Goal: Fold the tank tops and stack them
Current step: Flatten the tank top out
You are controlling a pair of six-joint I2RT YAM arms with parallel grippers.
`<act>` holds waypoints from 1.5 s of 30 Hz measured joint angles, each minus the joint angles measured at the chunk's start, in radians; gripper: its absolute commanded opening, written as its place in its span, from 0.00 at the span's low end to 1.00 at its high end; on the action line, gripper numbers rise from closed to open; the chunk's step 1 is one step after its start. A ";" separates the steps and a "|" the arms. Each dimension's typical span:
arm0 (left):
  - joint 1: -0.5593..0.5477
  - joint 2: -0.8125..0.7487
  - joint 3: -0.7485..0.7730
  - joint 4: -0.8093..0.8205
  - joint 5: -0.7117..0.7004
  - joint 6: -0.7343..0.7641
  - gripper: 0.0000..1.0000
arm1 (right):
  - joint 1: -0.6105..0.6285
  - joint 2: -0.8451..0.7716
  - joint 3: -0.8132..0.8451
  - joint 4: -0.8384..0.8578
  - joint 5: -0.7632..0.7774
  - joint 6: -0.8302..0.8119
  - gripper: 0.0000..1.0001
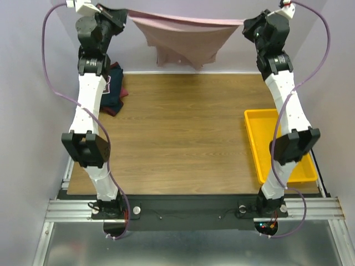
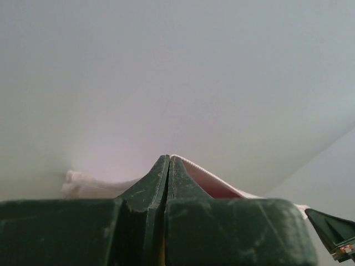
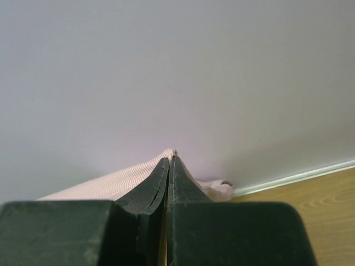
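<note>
The dusty pink tank top (image 1: 183, 39) hangs stretched in the air at the back of the table, between both grippers. My left gripper (image 1: 125, 13) is shut on its left corner; the cloth shows beside the fingers in the left wrist view (image 2: 211, 180). My right gripper (image 1: 244, 25) is shut on its right corner; the ribbed pink cloth shows in the right wrist view (image 3: 111, 183). The navy tank top (image 1: 113, 94) and maroon tank top (image 1: 115, 106) lie bunched at the table's back left, partly behind my left arm.
A yellow plastic tray (image 1: 260, 144) stands at the right edge of the wooden table (image 1: 183, 133), partly under my right arm. A pale wall is close behind the held top.
</note>
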 measured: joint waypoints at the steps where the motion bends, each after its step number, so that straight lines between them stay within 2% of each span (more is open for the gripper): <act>1: 0.002 -0.039 -0.068 0.019 0.007 -0.003 0.00 | 0.000 -0.042 -0.063 0.013 -0.006 0.005 0.00; 4: 0.007 -0.181 -0.332 0.082 0.019 -0.028 0.00 | 0.006 -0.183 -0.300 0.046 -0.032 0.025 0.00; 7: 0.005 -0.319 -0.617 0.136 0.020 -0.059 0.00 | 0.006 -0.336 -0.617 0.078 -0.063 0.063 0.00; 11: -0.005 -0.447 -1.006 0.183 0.014 -0.116 0.00 | 0.006 -0.459 -0.990 0.084 -0.112 0.119 0.00; 18: -0.037 -0.555 -1.530 0.085 -0.028 -0.196 0.00 | 0.006 -0.472 -1.462 0.023 -0.257 0.211 0.00; 21: -0.040 -0.651 -1.643 0.026 -0.029 -0.208 0.00 | 0.006 -0.504 -1.584 -0.007 -0.305 0.248 0.01; 27: -0.054 -0.792 -1.743 0.008 -0.010 -0.215 0.00 | 0.006 -0.635 -1.698 -0.022 -0.392 0.303 0.00; 32: -0.073 -0.816 -1.814 -0.047 0.000 -0.216 0.00 | 0.006 -0.704 -1.765 -0.034 -0.424 0.335 0.00; 38: -0.101 -0.816 -1.847 -0.131 0.001 -0.206 0.00 | 0.006 -0.792 -1.783 -0.127 -0.415 0.341 0.01; 40: -0.114 -0.816 -1.851 -0.146 0.001 -0.204 0.05 | 0.006 -0.803 -1.783 -0.147 -0.410 0.342 0.02; 42: -0.126 -0.820 -1.857 -0.165 0.003 -0.201 0.17 | 0.006 -0.808 -1.783 -0.171 -0.407 0.344 0.11; 43: -0.129 -0.824 -1.862 -0.171 0.003 -0.200 0.27 | 0.006 -0.811 -1.783 -0.179 -0.406 0.344 0.25; 45: -0.138 -0.836 -1.868 -0.190 0.005 -0.198 0.36 | 0.006 -0.829 -1.783 -0.203 -0.403 0.349 0.37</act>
